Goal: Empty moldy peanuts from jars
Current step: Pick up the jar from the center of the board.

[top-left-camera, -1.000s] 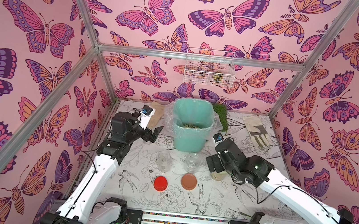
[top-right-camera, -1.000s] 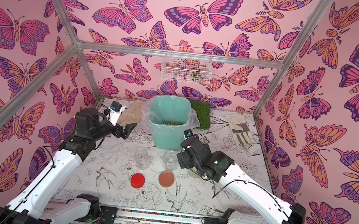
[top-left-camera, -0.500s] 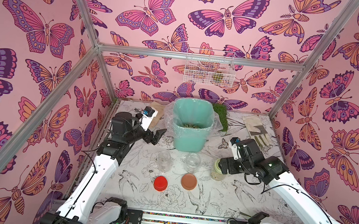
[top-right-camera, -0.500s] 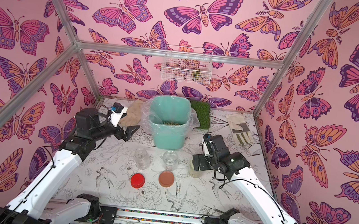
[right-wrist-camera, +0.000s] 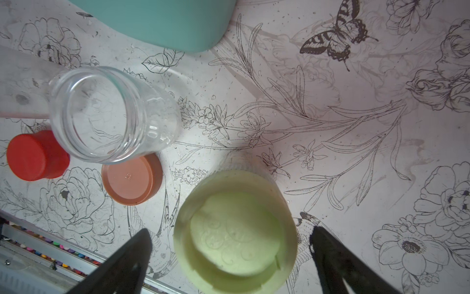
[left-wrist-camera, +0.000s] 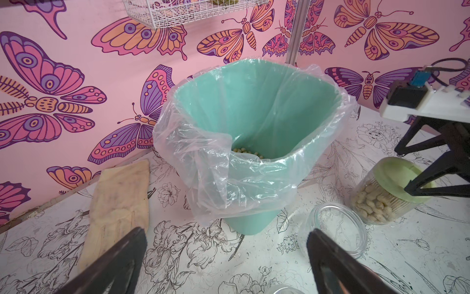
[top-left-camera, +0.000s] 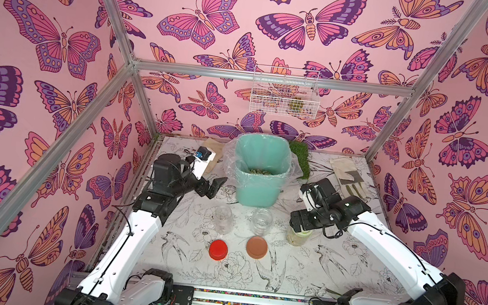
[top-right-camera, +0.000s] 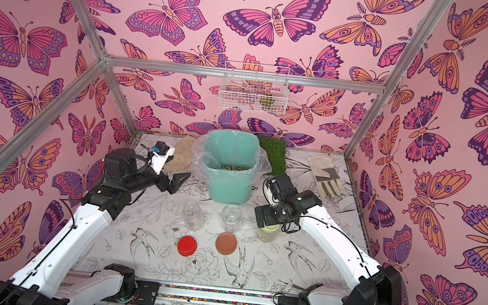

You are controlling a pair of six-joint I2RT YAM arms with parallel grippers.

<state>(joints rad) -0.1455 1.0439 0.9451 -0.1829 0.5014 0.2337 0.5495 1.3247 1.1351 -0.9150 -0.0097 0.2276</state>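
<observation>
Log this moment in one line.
left gripper: open beside teal plastic-lined bin | right gripper: open over clear pale-green-lidded jar of peanuts | two clear jars: empty, lidless

Three jars (top-left-camera: 261, 222) stand in a row before the bin (top-left-camera: 258, 193), two lids (top-left-camera: 256, 247) before them.

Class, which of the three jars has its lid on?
The jar with the pale green lid, under the right hand; it holds peanuts. The other two jars stand open and empty.
</observation>
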